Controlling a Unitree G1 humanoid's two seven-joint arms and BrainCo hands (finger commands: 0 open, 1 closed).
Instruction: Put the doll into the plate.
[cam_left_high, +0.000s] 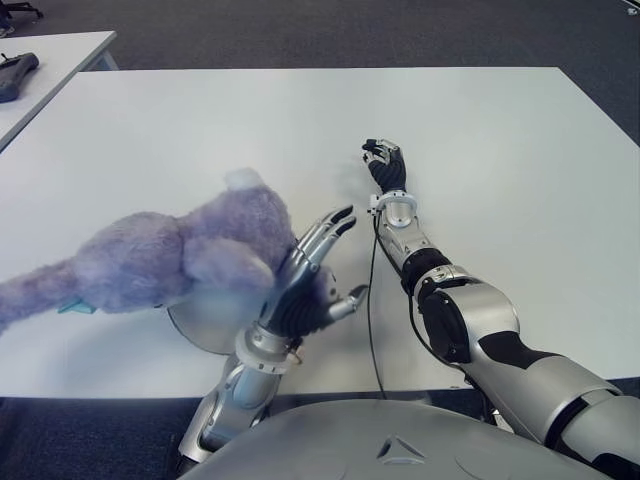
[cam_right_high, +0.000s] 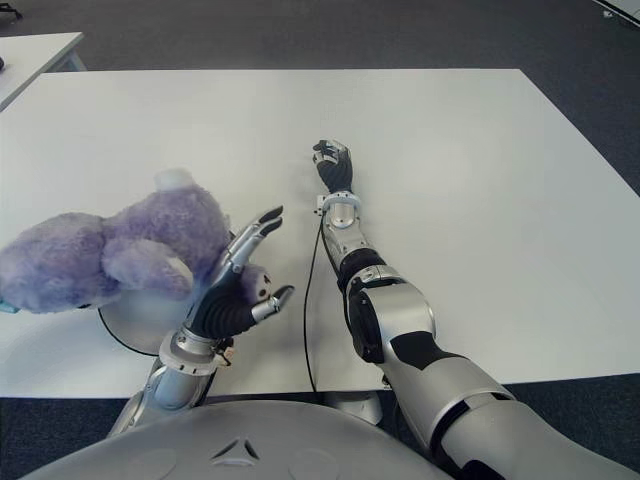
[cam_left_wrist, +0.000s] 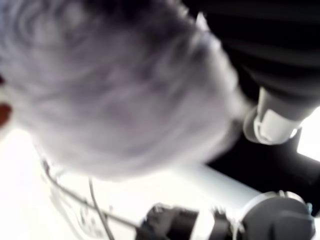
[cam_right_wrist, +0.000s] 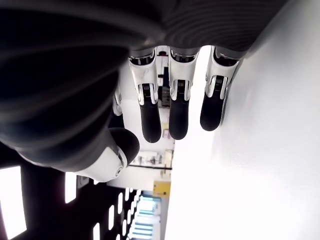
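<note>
Left robot hand (cam_left_high: 310, 280) spread open — touching doll (cam_left_high: 170, 255).

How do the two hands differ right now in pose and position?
The left hand is raised with fingers spread beside the purple doll, over the plate; the right hand stretches forward, low over the bare table, far from both. The left hand's fingers splay wide; the right hand's fingers hang loosely together. Neither hand grips anything.

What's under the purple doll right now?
The plate shows below the purple doll, only its near rim visible; the rest is covered by the plush. The left hand, fingers spread, is beside the doll. Whether doll touches plate can't be told.
</note>
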